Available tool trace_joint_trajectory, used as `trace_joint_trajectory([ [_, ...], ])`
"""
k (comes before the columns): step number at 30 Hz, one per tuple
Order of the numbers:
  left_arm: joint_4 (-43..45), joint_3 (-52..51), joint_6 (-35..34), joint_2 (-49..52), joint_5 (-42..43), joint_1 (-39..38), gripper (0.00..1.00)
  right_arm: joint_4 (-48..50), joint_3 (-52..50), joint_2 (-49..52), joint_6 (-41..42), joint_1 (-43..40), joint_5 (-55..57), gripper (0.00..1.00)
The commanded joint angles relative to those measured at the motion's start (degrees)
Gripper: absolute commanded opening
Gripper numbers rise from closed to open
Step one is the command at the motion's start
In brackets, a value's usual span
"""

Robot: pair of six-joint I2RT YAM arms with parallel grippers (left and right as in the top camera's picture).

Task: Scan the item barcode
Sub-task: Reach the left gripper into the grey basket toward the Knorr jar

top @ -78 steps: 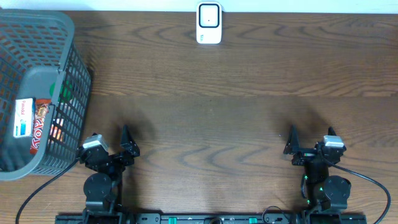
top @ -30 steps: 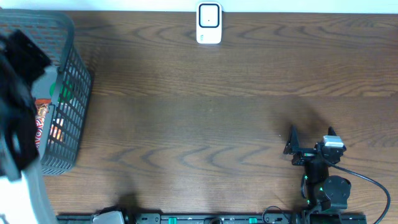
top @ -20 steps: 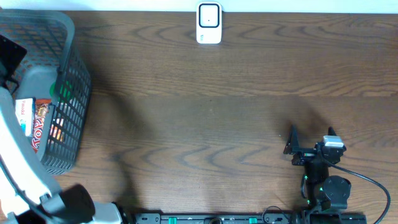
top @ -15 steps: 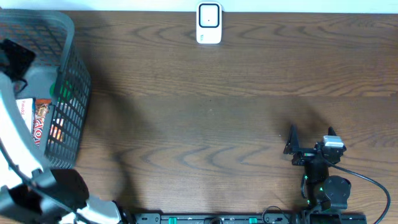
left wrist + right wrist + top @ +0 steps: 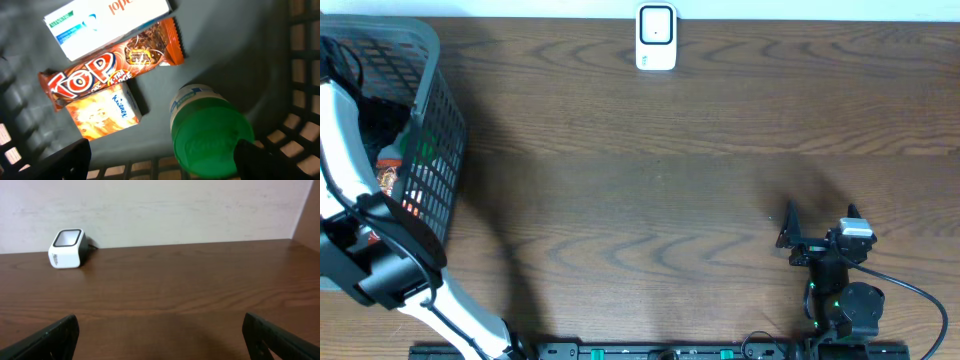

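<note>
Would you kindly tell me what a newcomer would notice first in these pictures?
The left arm reaching into the grey basket at the table's left edge stands out most. Its wrist camera shows a bright orange TOP chocolate bar and a green-capped bottle inside the basket. The white scanner sits alone at the far edge.

Counted, upper left of overhead frame: 1 basket (image 5: 430, 120). Top centre: 1 scanner (image 5: 656, 38). Inside basket, recorded: 1 white box (image 5: 107, 22), 1 chocolate bar (image 5: 107, 67), 1 orange tissue pack (image 5: 107, 112), 1 green-capped bottle (image 5: 210, 132).
</note>
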Motion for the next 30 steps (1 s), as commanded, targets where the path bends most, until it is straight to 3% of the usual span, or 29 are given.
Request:
trace_joint_trajectory([
  [1,-0.02,-0.04,-0.72,1.75,0.72,-0.92,0.92,-0.22,-0.07,-0.44,-0.70,0.42,0.13,0.99],
  [18,0.57,-1.92,-1.42,11.43,1.11,-4.28,0.92,-0.22,-0.07,-0.44,-0.70,0.42,0.15,0.99],
  [30,-0.52,-1.90,-1.14,10.10,1.11,-4.04,0.92,-0.22,-0.07,-0.44,-0.70,0.42,0.15,0.99],
])
